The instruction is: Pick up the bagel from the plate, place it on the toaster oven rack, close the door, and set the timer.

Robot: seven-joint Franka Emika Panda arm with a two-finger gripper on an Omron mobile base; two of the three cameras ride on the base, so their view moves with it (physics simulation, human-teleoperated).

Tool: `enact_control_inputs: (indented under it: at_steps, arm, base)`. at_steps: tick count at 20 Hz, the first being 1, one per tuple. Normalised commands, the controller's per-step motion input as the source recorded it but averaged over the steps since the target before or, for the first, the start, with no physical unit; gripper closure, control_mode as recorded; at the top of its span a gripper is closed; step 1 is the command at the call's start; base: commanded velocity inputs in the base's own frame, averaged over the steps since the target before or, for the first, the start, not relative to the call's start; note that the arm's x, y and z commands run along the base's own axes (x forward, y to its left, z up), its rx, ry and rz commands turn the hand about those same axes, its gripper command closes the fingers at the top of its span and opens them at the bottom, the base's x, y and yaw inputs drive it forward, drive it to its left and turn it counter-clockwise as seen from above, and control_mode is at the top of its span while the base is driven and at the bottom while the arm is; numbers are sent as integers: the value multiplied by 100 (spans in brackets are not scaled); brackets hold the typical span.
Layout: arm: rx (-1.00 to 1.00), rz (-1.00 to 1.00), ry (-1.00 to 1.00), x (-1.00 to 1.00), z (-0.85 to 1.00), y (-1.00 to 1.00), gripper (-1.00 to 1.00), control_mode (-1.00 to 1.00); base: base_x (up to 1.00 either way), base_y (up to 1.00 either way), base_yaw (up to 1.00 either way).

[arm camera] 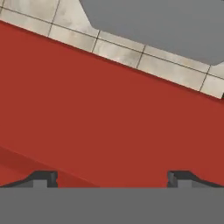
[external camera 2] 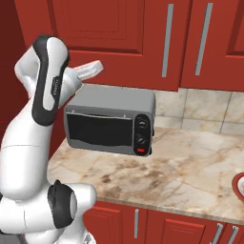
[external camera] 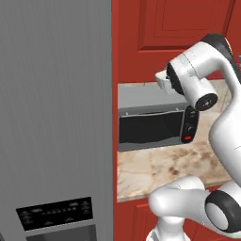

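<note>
Marble-patterned counter (external camera 2: 190, 171) spreads nearest us, beige with brown veining, over red base cabinets (external camera 2: 157, 226) with silver handles. In the right base view, at 4 o'clock on its edge, we see a sliver of a red-rimmed plate (external camera 2: 239, 185); we cannot make out the bagel on it.

On the left side of our left base view stands a tall grey refrigerator (external camera: 56, 103), with a dark control panel (external camera: 55, 212) low on its front at 7 o'clock.

Farther back on the counter sits the grey toaster oven (external camera 2: 112, 119), against the tiled wall. Its door (external camera 2: 99, 130), a dark glass panel in a grey frame, stands shut and upright, so the rack inside is hidden from us. Two dark knobs (external camera 2: 142, 131) and a red button (external camera 2: 140, 150) line the panel at the door's 3 o'clock.

Our white arm (external camera 2: 45, 86) rises at 9 o'clock of the oven, its hand raised above the oven's top. In the hand view the gripper (arm camera: 112, 178) has its two dark fingertips (arm camera: 43, 178) spread wide apart with nothing between them; it faces red cabinet front, with a strip of backsplash tile (arm camera: 118, 50) and the oven's grey top at 12 o'clock.

Beyond, beige backsplash tiles run behind the oven, and red upper cabinets (external camera 2: 143, 33) with long silver handles (external camera 2: 167, 40) hang overhead.
</note>
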Motion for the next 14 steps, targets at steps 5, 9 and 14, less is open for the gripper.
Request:
enact_control_inputs:
  at_steps: [5, 9, 14]
  arm:
    - [42, 25, 16, -43, 93, 0, -100, -100]
    - [18, 23, -30, -50, 100, 0, -100, -100]
    - [30, 23, -59, -17, 86, 1, -100, -100]
  base:
    - [0, 0, 0]
    - [0, 0, 0]
    - [0, 0, 0]
